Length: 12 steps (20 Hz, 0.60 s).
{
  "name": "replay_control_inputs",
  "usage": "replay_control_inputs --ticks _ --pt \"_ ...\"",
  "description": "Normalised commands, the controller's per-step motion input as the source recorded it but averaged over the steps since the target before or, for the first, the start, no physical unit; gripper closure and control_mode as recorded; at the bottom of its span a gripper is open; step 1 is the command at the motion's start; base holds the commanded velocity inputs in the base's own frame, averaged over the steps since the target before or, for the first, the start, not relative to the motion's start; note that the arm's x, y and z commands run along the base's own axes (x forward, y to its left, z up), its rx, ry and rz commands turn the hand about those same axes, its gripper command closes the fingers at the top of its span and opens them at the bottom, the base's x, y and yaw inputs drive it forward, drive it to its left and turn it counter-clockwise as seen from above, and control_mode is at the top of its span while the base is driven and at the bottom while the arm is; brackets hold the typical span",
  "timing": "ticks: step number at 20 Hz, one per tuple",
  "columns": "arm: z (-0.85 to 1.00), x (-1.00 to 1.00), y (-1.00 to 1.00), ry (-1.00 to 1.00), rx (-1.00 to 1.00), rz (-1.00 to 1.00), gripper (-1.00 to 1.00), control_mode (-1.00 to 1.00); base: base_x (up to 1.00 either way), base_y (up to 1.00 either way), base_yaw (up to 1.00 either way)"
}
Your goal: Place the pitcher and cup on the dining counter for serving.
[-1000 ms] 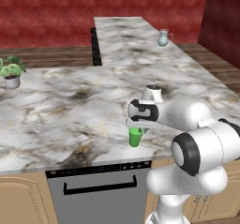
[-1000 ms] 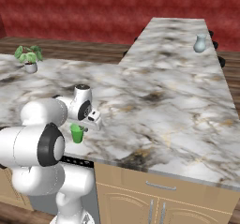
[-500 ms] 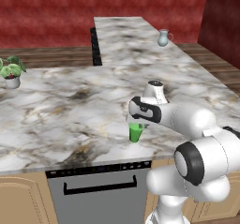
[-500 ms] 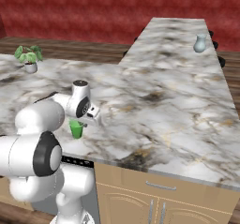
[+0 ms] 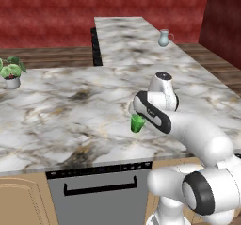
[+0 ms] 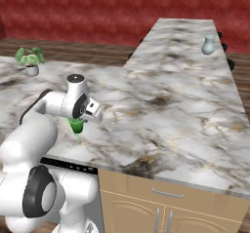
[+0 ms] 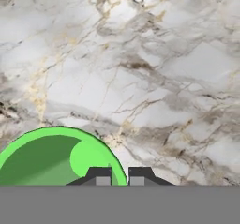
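Carrying the cup (image 5: 137,123) by its rim, above the kitchen counter (image 5: 56,120).

Gripper (image 7: 119,173) is pinched tight on the cup's rim; cup hangs upright, looks empty. Pitcher (image 5: 163,38) stands far ahead on the dining counter (image 5: 122,36), beyond and to the right, so the cup must travel forward that way.

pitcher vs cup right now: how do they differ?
The pitcher is pale blue-grey with a handle and narrow neck; the cup is bright green and plain. The pitcher stands free, far back on the dining counter; the cup is near the front edge of the kitchen counter, its rim pinched by the shut gripper. Both are upright.
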Motion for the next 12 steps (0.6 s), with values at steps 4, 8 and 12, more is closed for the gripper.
replay_control_inputs --ticks 4,8,12 --pt "0.62 -0.54 -0.12 -0.18 0.02 -0.07 1.0 -1.0 0.0 0.0 0.0" --pt "0.56 -0.32 -0.03 -0.13 0.01 -0.06 1.0 -1.0 0.0 0.0 0.0" --pt "0.28 -0.42 -0.06 -0.11 0.01 -0.04 1.0 -1.0 0.0 0.0 0.0"
